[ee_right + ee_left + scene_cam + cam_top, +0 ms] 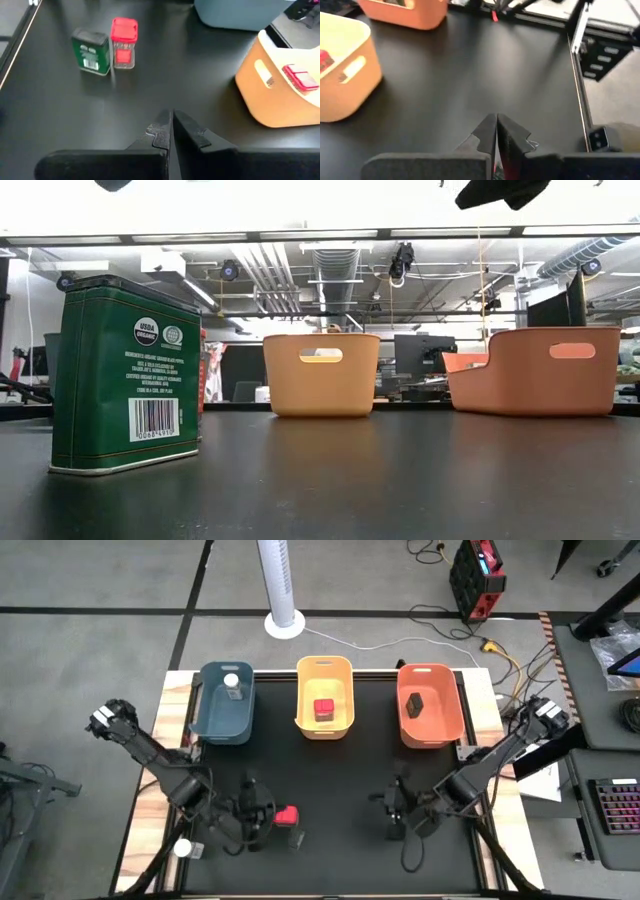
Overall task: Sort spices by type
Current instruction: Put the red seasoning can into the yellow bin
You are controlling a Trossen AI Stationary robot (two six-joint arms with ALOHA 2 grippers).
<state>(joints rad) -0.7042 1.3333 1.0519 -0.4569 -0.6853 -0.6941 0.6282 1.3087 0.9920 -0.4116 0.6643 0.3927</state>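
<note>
- While you are looking down from above, the left gripper [262, 818] is sitting low over the near left part of the black table [340, 770], with its fingers [487, 132] pressed together and gripping nothing.
- You are seeing the right gripper [395, 812] over the near right part of the table, its fingers [162, 127] likewise closed on nothing.
- Just beside the left gripper, a red-lidded spice jar [123, 42] is standing upright on the table, and a green spice tin [91, 51] is standing right next to it; whether the two are touching you cannot tell.
- In the low view that green tin is filling the left of the picture, upright on the tabletop.
- A white-lidded jar [232, 686] is resting in the blue bin [222, 715] at the far left.
- A second red-lidded jar [324, 709] is lying in the yellow bin [326, 675] at the far middle.
- A dark jar [415, 704] is lying in the orange bin [445, 710] at the far right.
- Another white-lidded jar [183, 849] is showing at the table's near left edge, beside the left arm.
</note>
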